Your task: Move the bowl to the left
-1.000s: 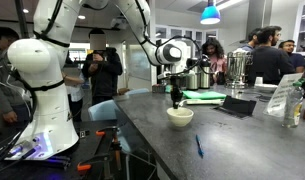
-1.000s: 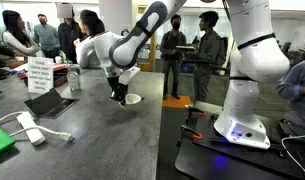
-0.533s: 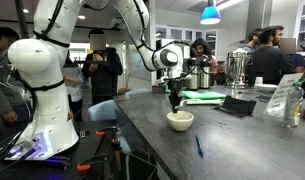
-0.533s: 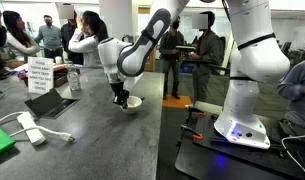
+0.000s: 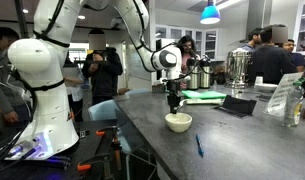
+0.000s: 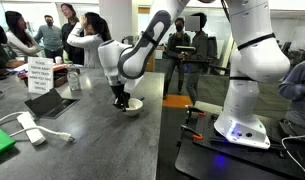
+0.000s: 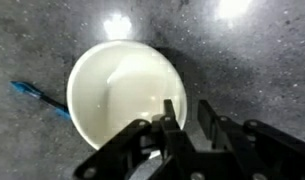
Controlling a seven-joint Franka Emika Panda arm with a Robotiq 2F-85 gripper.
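The small cream-white bowl (image 5: 177, 122) sits on the dark speckled counter, also seen in the other exterior view (image 6: 132, 104). It fills the left centre of the wrist view (image 7: 122, 95) and looks empty. My gripper (image 7: 187, 112) comes straight down on the bowl's near rim, with one finger inside the bowl and one outside. The jaws stand narrow, opening at the rim. The gripper shows above the bowl in both exterior views (image 5: 174, 104) (image 6: 120, 99).
A blue pen (image 5: 198, 146) lies on the counter near the bowl, also in the wrist view (image 7: 37, 96). A green pad (image 5: 202, 97), a black tablet (image 5: 237, 105) and metal urns (image 5: 237, 68) stand behind. A sign card (image 6: 37, 76) and white power strip (image 6: 30, 128) lie further along. People stand behind.
The arm has shifted its pose, and the gripper and bowl have moved together a short way down toward the counter.
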